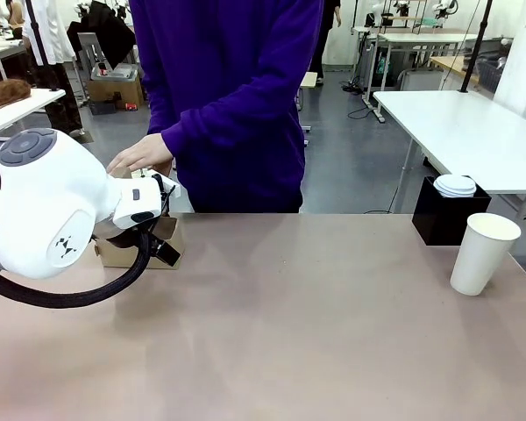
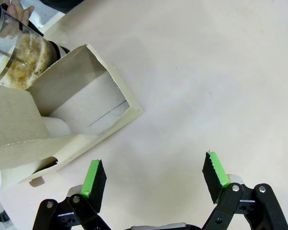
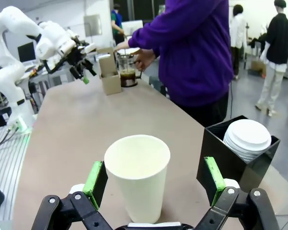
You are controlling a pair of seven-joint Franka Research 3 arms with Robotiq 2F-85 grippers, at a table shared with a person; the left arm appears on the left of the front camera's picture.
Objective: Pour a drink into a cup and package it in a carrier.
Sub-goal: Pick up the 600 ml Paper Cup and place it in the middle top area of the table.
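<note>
The white paper cup [image 1: 483, 253] stands open, without a lid, at the table's right; in the right wrist view the cup [image 3: 137, 178] is ahead of my open right gripper [image 3: 153, 168], untouched. The brown cardboard carrier [image 1: 127, 254] sits at the far left, partly behind my left arm. My left gripper [image 2: 153, 175] hangs open just beside the carrier [image 2: 86, 103], holding nothing. A glass carafe [image 3: 128, 72] with dark brown drink stands behind the carrier [image 3: 109, 75], with the person's hand [image 3: 145, 58] at it. The carafe [image 2: 17, 52] also edges the left wrist view.
A black box [image 1: 447, 215] holding a stack of white lids [image 1: 455, 185] stands just behind the cup. The person in a purple top [image 1: 232, 96] stands at the far side, one hand [image 1: 140, 156] above the carrier. The brown tabletop [image 1: 298, 324] spreads between carrier and cup.
</note>
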